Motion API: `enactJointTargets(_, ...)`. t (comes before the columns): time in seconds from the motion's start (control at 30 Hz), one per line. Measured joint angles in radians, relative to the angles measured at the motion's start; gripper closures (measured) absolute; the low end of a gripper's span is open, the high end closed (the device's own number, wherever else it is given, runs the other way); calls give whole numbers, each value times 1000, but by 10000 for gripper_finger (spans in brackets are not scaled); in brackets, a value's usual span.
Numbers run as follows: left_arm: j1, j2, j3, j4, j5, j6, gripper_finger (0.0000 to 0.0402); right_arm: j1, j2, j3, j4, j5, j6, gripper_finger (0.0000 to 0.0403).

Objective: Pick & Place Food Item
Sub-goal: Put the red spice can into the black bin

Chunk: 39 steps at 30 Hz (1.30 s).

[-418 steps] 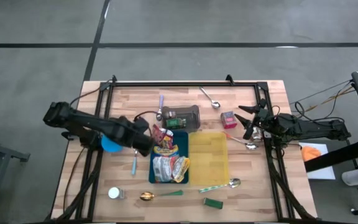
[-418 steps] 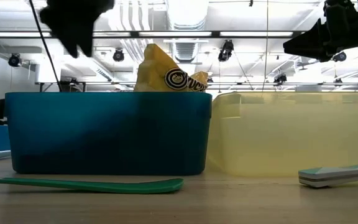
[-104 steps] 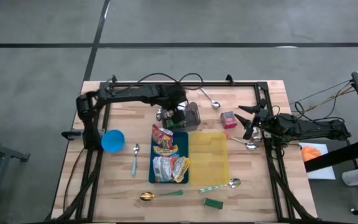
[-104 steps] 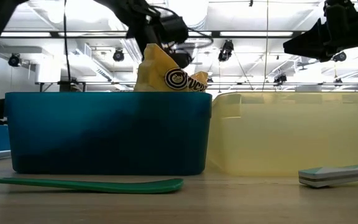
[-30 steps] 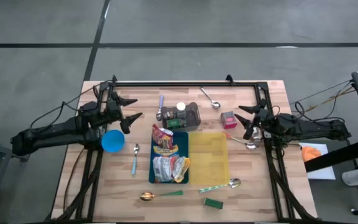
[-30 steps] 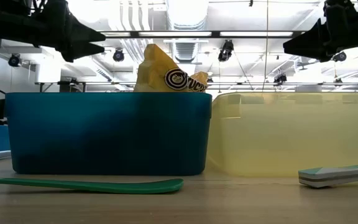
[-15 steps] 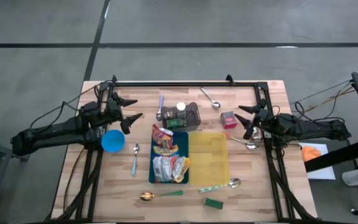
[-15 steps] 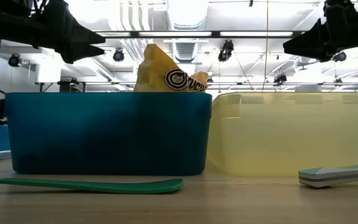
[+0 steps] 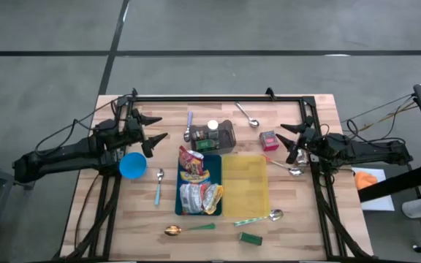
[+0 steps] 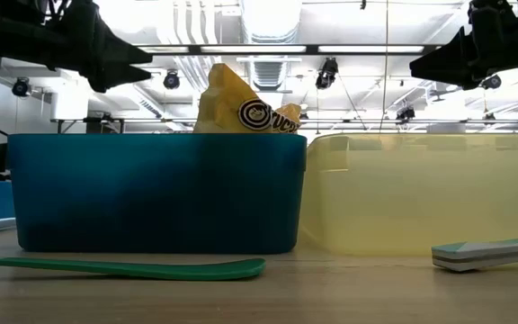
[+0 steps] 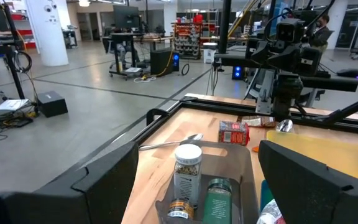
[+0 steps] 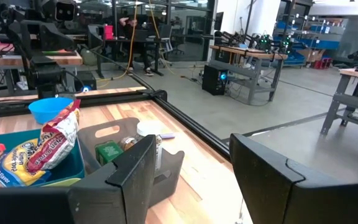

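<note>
table [image 9: 298,226] – pale wood planks | blue bin [image 9: 182,207] – crinkly snack bags [image 9: 198,196]

Pale wood table [image 9: 298,219] with visible grain; matt plastic blue bin [image 10: 151,193]; translucent yellow bin [image 10: 421,193] (also plastic); glossy snack bags [image 9: 196,191]; shiny metal spoon [image 9: 245,113].

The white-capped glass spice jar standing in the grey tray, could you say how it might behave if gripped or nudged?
The white-capped glass spice jar stands tall and narrow, so a nudge would probably tip it. Its smooth round sides look slippery and would likely roll if it fell.
</note>
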Motion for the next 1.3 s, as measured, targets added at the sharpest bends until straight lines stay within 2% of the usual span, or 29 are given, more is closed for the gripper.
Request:
enactJointTargets(0.7,0,0,0,-3,0,1,66,0,0,0,1,6,2,203)
enactJointTargets(0.77,0,0,0,-3,0,3,66,0,1,0,1,-3,83,203)
enactJointTargets(0.87,0,0,0,-3,0,3,66,0,1,0,41,-29,347,203)
enactJointTargets(0.9,0,0,0,-3,0,3,66,0,1,0,66,-25,389,203)
enactJointTargets(1.3,0,0,0,-3,0,3,66,0,-1,0,172,-10,427,203)
